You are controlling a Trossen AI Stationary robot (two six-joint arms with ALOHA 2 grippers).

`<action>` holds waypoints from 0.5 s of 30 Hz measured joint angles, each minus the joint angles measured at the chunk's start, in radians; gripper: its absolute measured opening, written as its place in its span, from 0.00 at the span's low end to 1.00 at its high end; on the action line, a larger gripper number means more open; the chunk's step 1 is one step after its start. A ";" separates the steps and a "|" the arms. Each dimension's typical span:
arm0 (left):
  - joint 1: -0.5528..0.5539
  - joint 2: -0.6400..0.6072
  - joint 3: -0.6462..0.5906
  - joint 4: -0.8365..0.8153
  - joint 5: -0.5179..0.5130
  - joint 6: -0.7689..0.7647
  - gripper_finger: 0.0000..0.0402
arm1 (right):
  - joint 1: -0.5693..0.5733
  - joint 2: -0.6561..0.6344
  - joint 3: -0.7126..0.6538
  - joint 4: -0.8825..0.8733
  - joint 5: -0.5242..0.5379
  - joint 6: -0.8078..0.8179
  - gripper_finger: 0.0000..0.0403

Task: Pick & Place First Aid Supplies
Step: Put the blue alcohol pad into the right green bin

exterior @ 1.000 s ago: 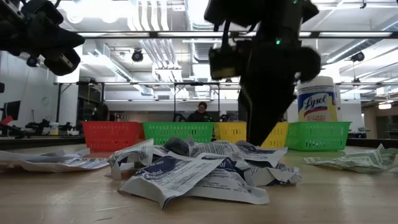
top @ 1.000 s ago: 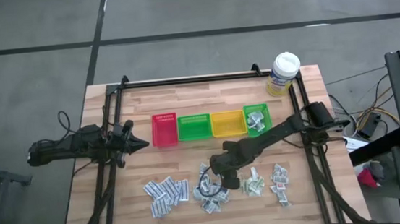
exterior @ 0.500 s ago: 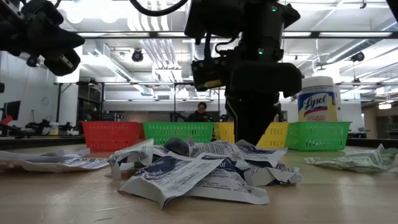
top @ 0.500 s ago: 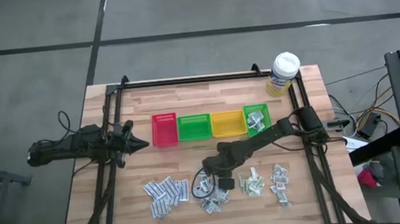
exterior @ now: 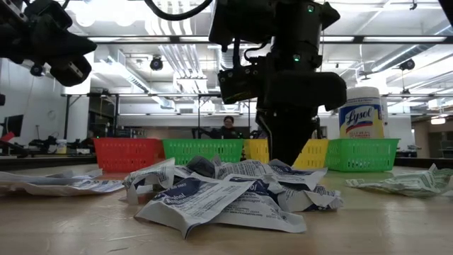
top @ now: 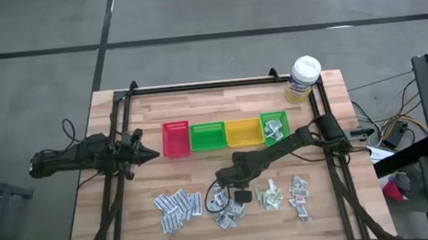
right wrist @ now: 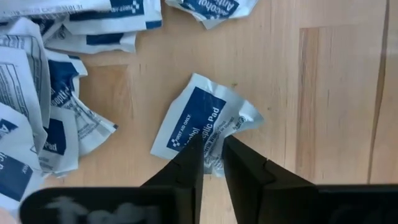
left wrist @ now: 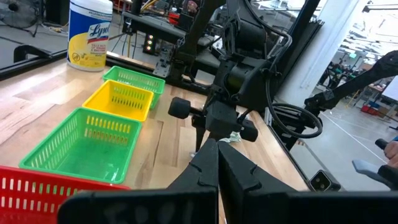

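Worktop [top: 338, 202] is pale butcher-block wood w/ visible plank seams. R gripper [right wrist: 211, 149] is down over the middle heap of sachets [top: 225, 206], its two dark tapered fingers [right wrist: 189, 163] nearly together, pinching the crumpled edge of one white-blue antiseptic pad sachet [right wrist: 202, 127]; that sachet lies flat on bare wood just beside the crinkled heap, foil-paper wrinkled at the pinched end. In the low view the heap [exterior: 226, 191] shows as creased, puffy white wrappers w/ dark blue print, R arm's dark body directly above it. Other first aid supplies: a white-blue scatter [top: 176, 207] toward the left, pale green ones [top: 270, 197] and white-red ones [top: 300, 196] toward the right, all thin, flat. Behind them a row of mesh plastic bins, touching side by side: red [top: 176, 139], green [top: 208, 136], yellow [top: 243, 132], small green [top: 274, 127] w/ a few sachets inside. Round yellow wipes tub [top: 302, 79], white lid, at far corner. L gripper [top: 148, 154] hovers near the red bin, well apart from the sachets, fingers pressed together, holding nothing.
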 joint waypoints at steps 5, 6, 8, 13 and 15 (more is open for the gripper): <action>0.000 0.000 0.000 0.000 0.000 0.000 0.00 | 0.000 0.001 0.015 -0.060 0.000 -0.009 0.09; 0.000 0.000 0.000 0.000 0.000 0.000 0.00 | 0.000 0.001 0.018 -0.071 0.000 -0.009 0.08; 0.000 0.000 0.000 0.000 0.000 0.000 0.00 | 0.000 0.003 0.031 -0.101 0.000 -0.013 0.07; 0.000 0.000 0.000 0.000 0.000 0.000 0.00 | 0.000 0.000 0.070 -0.180 -0.001 -0.017 0.03; 0.000 0.000 0.000 0.000 0.000 0.000 0.00 | 0.000 -0.009 0.083 -0.215 -0.001 -0.017 0.02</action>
